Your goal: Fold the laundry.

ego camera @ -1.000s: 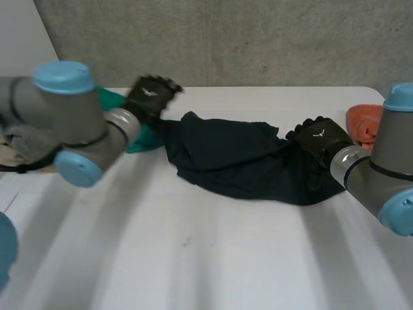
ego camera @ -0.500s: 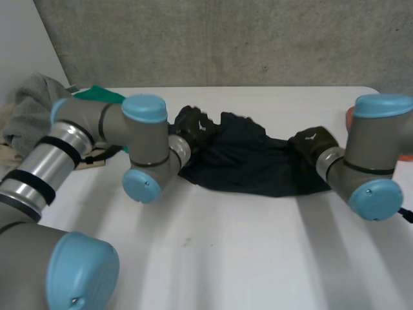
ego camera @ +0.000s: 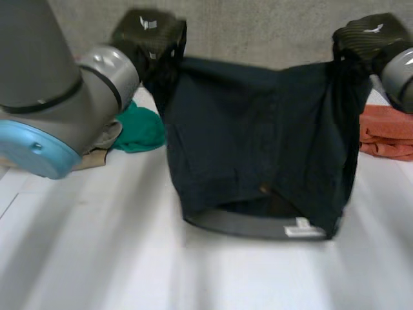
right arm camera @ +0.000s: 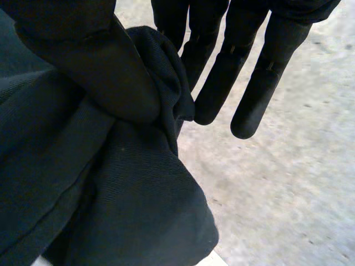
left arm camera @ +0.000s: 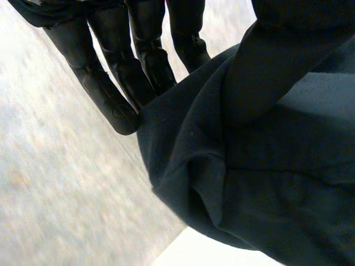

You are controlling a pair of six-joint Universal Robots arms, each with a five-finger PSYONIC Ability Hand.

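Up off the tabletop [ego camera: 97, 258] comes the dark garment [ego camera: 258, 142], soft and matte, hanging flat between both raised hands, grey band [ego camera: 251, 225] lowest. Left hand [ego camera: 150, 33] thumb-pinches one top corner; right hand [ego camera: 369, 33] pinches the other, fingers straight.

garment [ego camera: 251, 142] above table [ego camera: 97, 258] | cloth [ego camera: 139, 129] left | towel [ego camera: 387, 132] right

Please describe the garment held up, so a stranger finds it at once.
Over the middle of the white table, a dark navy garment hangs from the left robot hand and right robot hand. Unlike the green cloth and orange cloth lying beside it, it has a grey band with a white label at its lower edge.
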